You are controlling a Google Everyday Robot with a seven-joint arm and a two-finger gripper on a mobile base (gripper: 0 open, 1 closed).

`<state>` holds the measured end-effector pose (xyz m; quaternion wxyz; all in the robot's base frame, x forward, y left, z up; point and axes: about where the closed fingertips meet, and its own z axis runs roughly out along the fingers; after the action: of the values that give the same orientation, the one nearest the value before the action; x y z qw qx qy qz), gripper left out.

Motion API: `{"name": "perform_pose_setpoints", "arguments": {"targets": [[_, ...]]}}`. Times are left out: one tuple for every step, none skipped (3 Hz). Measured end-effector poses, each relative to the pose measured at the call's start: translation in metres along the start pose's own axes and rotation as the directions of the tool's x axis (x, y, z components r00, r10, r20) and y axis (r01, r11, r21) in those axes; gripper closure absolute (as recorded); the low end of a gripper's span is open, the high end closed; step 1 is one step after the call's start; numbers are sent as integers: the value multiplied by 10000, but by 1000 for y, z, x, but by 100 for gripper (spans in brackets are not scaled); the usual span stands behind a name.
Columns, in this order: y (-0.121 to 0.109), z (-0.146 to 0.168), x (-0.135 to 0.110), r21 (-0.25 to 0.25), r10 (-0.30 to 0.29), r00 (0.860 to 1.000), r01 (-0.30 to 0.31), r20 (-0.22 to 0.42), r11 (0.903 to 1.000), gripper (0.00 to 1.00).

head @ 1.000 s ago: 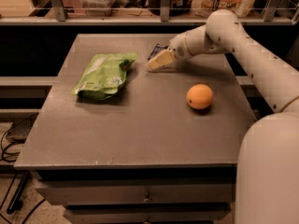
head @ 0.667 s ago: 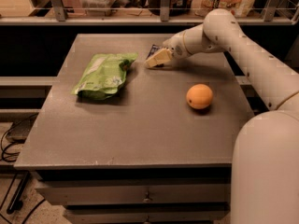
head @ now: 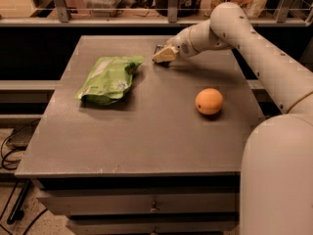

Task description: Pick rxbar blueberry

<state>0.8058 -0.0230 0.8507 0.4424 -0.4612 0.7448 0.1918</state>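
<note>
The rxbar blueberry (head: 159,49) is a small dark navy bar lying near the far middle of the grey table (head: 146,131). Only its far left corner and a dark part of its near end show; the rest is hidden under my gripper. My gripper (head: 163,57) reaches in from the right on the white arm (head: 254,38) and sits low right over the bar, touching or almost touching it.
A large crinkled light-green bag (head: 108,78) lies just left of the gripper. A round orange fruit (head: 209,101) sits on the right half of the table. A rail and shelf with containers (head: 146,4) run behind the table's far edge.
My gripper has moved a little farther back and left over the table. The bag and the orange have not moved.
</note>
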Motion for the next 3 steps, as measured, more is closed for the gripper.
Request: {"name": "perform_pose_setpoints", "arguments": {"targets": [[0, -8, -13, 106, -235, 9996, 233, 145, 9997, 94], [-3, -24, -34, 261, -575, 9973, 564, 449, 9981, 100], [-8, -45, -58, 476, -1055, 9914, 1020, 774, 9936, 100]]}}
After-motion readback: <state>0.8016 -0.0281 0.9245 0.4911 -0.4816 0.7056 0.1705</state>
